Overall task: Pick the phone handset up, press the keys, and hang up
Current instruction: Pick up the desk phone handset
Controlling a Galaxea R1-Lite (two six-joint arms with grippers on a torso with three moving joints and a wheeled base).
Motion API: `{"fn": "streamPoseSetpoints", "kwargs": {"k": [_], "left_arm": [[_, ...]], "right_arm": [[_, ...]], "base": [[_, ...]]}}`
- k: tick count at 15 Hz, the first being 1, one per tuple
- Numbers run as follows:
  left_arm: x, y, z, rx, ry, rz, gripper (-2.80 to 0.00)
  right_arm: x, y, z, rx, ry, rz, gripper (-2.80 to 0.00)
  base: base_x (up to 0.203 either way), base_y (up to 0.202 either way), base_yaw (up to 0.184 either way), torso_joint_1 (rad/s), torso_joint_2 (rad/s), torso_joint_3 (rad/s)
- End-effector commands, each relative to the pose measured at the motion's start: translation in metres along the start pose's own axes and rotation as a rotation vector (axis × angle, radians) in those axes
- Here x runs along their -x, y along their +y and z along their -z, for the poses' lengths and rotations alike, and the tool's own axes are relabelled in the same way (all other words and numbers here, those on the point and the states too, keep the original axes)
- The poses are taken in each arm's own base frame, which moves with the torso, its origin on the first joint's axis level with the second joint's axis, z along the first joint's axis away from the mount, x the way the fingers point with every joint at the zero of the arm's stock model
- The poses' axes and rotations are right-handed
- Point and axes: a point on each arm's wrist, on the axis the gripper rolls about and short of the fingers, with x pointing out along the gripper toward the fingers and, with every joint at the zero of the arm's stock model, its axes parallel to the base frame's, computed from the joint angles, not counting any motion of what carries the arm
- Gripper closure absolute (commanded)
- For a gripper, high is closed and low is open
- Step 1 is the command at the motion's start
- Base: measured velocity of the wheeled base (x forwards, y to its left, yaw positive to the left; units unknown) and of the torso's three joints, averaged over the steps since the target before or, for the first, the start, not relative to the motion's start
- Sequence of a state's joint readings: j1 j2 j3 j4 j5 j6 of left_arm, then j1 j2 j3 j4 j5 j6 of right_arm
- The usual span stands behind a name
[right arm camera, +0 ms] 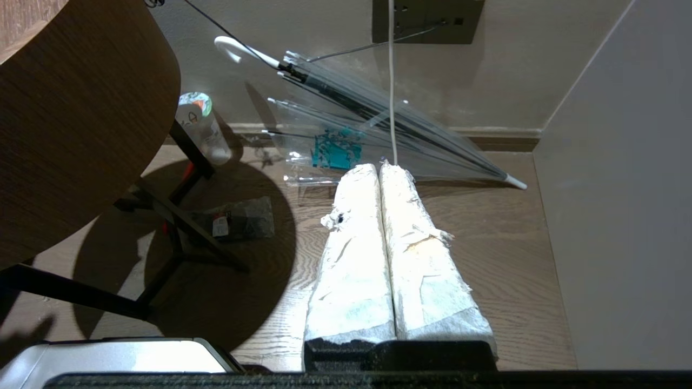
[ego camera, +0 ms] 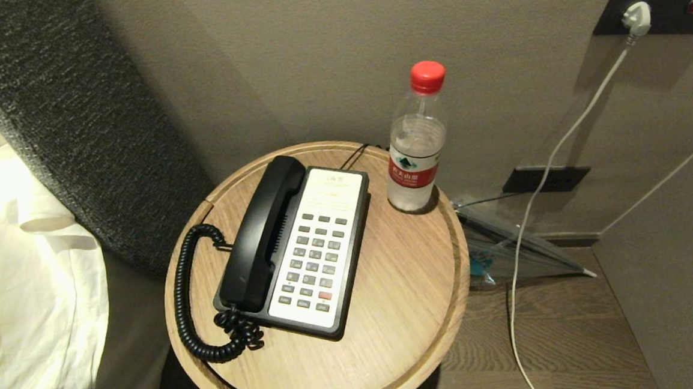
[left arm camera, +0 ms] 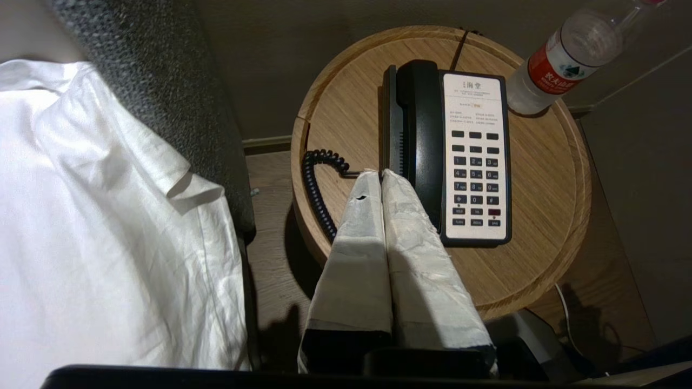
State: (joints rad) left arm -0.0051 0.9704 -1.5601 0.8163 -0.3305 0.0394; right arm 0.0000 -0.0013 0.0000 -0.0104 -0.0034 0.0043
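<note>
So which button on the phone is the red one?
It's the small red key in the right column of the keypad, second row from the bottom on the phone base. The other keys are dark grey. The phone handset lies beside them.

The round side table [ego camera: 390, 312] lies bare in front of and to the right of the phone base [ego camera: 319, 244]; the water bottle [ego camera: 417, 148] stands at the back right, near the base's far corner; the coiled cord [ego camera: 187, 300] loops along the left edge beside the handset [ego camera: 264, 232]; the padded headboard [ego camera: 71, 115] and white bedding [ego camera: 21, 286] crowd the left side; the wall closes the back.
</note>
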Motion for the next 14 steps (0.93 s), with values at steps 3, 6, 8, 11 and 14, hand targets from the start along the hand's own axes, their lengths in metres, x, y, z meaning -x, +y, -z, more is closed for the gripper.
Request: {"fn": "streamPoseSetpoints", "kwargs": {"k": [3, 6, 8, 11, 14], "left_arm": [[-0.031, 0.007, -0.01, 0.001, 0.049, 0.068, 0.0], [-0.052, 0.005, -0.011, 0.05, 0.096, 0.153, 0.0], [-0.066, -0.002, -0.01, 0.063, 0.14, 0.238, 0.0], [-0.098, -0.006, 0.0, 0.053, 0.245, 0.23, 0.0], [-0.119, -0.013, 0.007, 0.024, 0.318, 0.224, 0.0]], "right_arm": [[0.0, 0.0, 0.001, 0.0, -0.005, 0.0, 0.0], [0.0, 0.0, 0.001, 0.0, -0.005, 0.0, 0.0], [0.0, 0.0, 0.001, 0.0, -0.005, 0.0, 0.0], [0.0, 0.0, 0.001, 0.0, -0.005, 0.0, 0.0], [0.0, 0.0, 0.001, 0.0, -0.005, 0.0, 0.0]], "base": [[0.0, 0.0, 0.0, 0.0, 0.0, 0.0], [0.0, 0.0, 0.0, 0.0, 0.0, 0.0], [0.0, 0.0, 0.0, 0.0, 0.0, 0.0], [0.0, 0.0, 0.0, 0.0, 0.0, 0.0], [0.0, 0.0, 0.0, 0.0, 0.0, 0.0]]}}
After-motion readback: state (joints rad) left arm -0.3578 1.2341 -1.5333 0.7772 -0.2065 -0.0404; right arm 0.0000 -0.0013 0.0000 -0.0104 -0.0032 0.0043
